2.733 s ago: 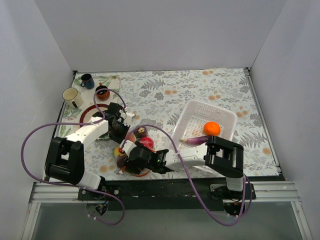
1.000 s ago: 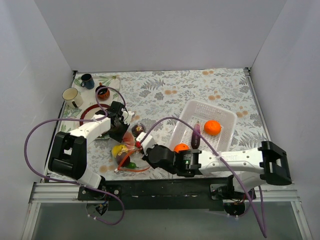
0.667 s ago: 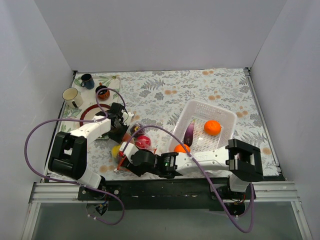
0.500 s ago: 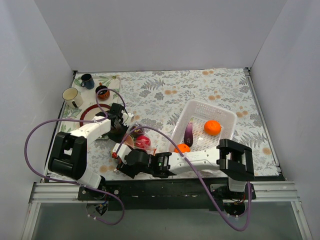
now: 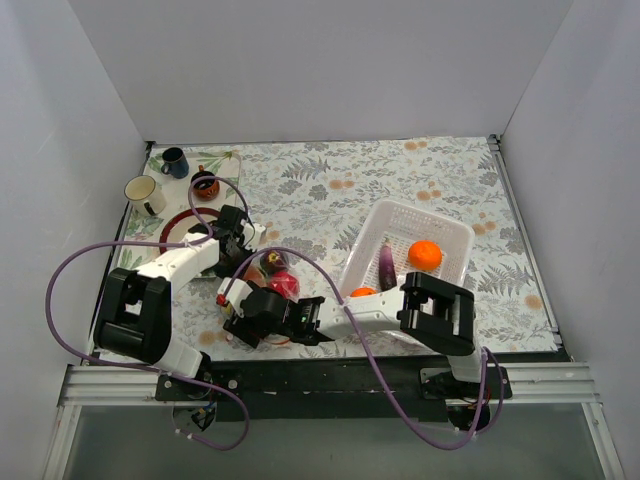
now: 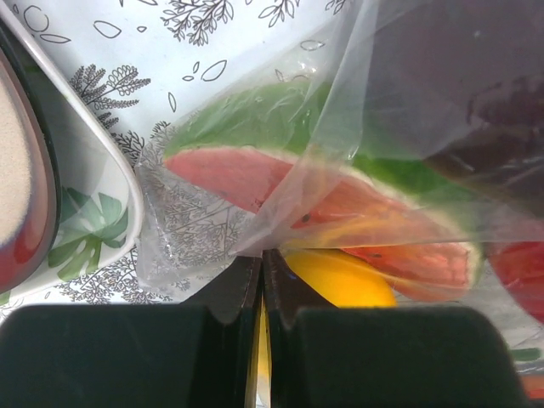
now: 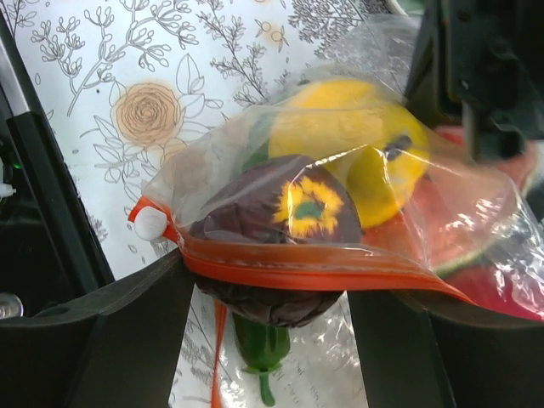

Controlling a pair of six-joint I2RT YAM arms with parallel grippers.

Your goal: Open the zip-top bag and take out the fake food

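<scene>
Top external view shows the zip-top bag (image 5: 266, 287) lying on the table (image 5: 400, 180) toward its front-left part, between the two arms. It is well apart from the white basket (image 5: 440, 228), where an orange ball (image 5: 424, 254) and a purple eggplant (image 5: 385, 263) already lie. In the left wrist view, the left arm's jaws are clenched on a fold of the bag's clear film. This looks meant to anchor the bag so it cannot slide while the other arm works at the mouth. The right arm's jaws are spread wide, one on each side of the mouth. The orange-red zip strip (image 7: 314, 268) stretches across between them, and a dark plum (image 7: 272, 212) bulges just behind it. A yellow lemon (image 7: 348, 136) sits deeper inside, and a green piece (image 7: 259, 344) lies below the strip. I judge the plum the next piece to come out; whether the jaws touch it I cannot tell.
</scene>
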